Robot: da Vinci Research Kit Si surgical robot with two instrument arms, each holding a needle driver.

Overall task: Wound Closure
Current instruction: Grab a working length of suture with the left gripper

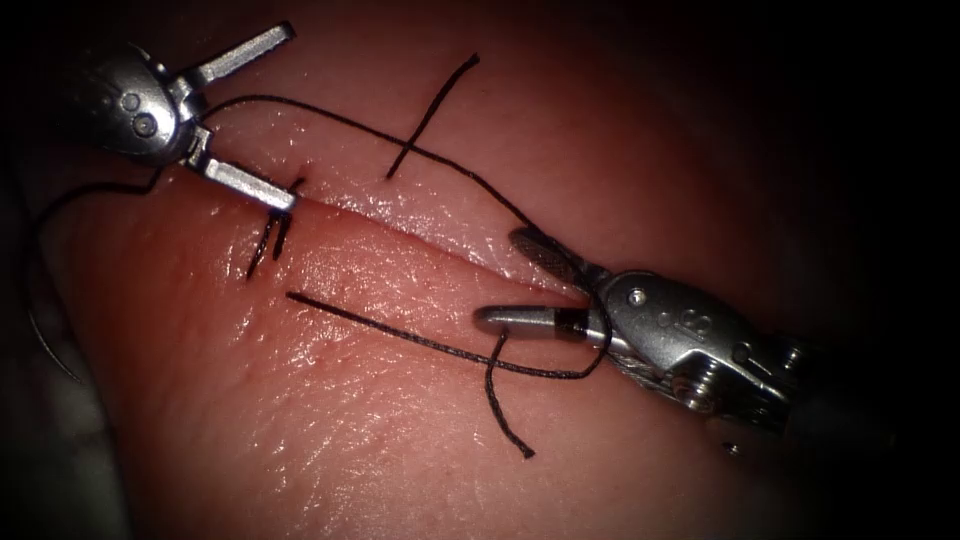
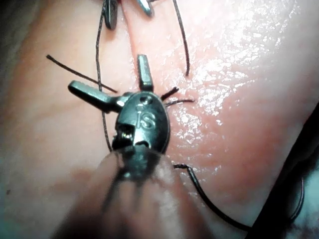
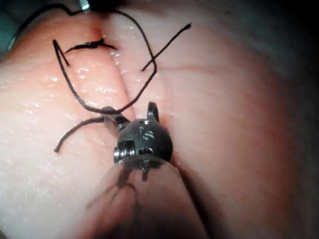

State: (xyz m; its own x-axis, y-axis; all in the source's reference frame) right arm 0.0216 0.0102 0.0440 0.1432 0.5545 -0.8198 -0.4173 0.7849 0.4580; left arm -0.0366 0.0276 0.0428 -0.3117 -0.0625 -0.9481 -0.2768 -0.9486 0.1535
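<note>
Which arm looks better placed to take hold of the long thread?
Right, probably: the thread runs between the open right end effector; the left end effector, open and empty, sits by the knotted stitch.

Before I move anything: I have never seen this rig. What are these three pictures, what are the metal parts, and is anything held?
This is a two-armed surgical practice robot. Each thin shaft ends in a small two-jawed tool. The endoscope view looks down on the work from above and in front. The other two views come from cameras riding near each arm's wrist.

The pink surface is the tissue, pork belly with a cut across it. One tied stitch crosses the cut's left end. Black thread lies loose over the tissue.

The left tool is wide open and holds nothing. The right tool is open too. Thread lies between its jaws, ungripped. The needle is at the far left of the endoscope view.
</note>
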